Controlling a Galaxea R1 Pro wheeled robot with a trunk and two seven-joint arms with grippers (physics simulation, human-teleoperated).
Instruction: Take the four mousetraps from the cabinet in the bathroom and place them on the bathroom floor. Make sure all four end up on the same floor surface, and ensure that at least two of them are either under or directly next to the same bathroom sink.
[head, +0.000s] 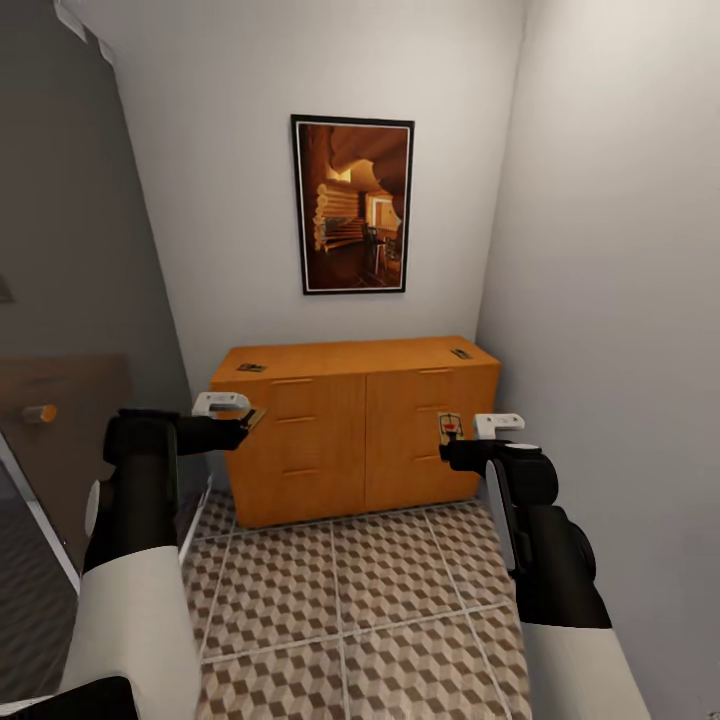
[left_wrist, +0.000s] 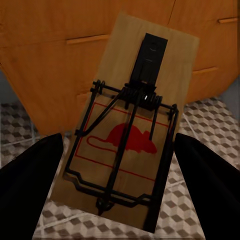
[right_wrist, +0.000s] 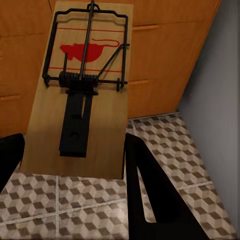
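Before the low orange-brown wooden cabinet (head: 355, 425), mid-frame, we hold two flat tan wooden mousetraps: the left gripper (head: 244, 417) has its jaws closed on one (left_wrist: 130, 125), the right gripper (head: 455, 438) on another (right_wrist: 82, 90). Two more (head: 252, 368) (head: 461, 353) lie on the cabinet top. Either board might slip (our grip looks edge-only) onto the cube-patterned tile floor (head: 340, 600). No writing, only a red mouse mark.

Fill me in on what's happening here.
The robot faces the cabinet, holding one mousetrap in each gripper: the left gripper grips a mousetrap, the right gripper another mousetrap. Two more mousetraps lie on the cabinet top, one at its left end, one at its right end. None is on the bathroom floor yet.
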